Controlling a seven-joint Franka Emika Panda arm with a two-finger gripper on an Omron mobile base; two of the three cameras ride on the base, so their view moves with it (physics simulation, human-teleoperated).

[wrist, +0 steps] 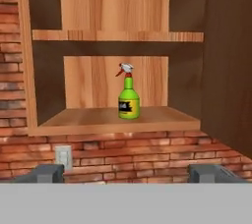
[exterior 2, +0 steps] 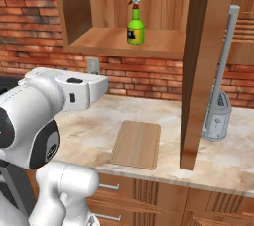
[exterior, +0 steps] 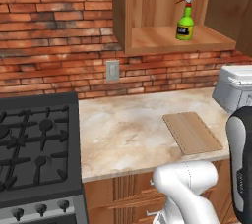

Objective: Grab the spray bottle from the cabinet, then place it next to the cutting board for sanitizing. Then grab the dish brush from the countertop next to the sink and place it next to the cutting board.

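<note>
The spray bottle [exterior: 185, 23] stands upright on the bottom shelf of the cabinet [exterior: 170, 41], roughly midway along that shelf and set back from its front edge; its red nozzle points to the left in the hand view. From the hand camera the bottle [wrist: 128, 98] sits dead centre, with a second, higher shelf [wrist: 118, 35] above it and wooden back panels behind.

The claw [wrist: 128, 173] is spread wide — its two dark fingertips [wrist: 45, 173] stand far apart at the lower corners of the hand view, with nothing between them. It is well apart from the bottle, facing the open cabinet from out in front, at about the height of the brick wall [wrist: 123, 156] just below the cabinet floor.

Below the cabinet, the cutting board [exterior: 192, 132] lies flat on the surface [exterior: 123, 129], near its front edge and almost directly under the bottle. A wall outlet [exterior: 112, 70] sits on the bricks under the left part of the cabinet, and a black gas stove [exterior: 34, 149] adjoins the surface further left. In the right base view the cabinet's open door [exterior 2: 198, 66] hangs to the right of the bottle [exterior 2: 135, 23], edge-on to the camera, and a grey appliance [exterior 2: 218, 116] stands on the surface beyond it.
</note>
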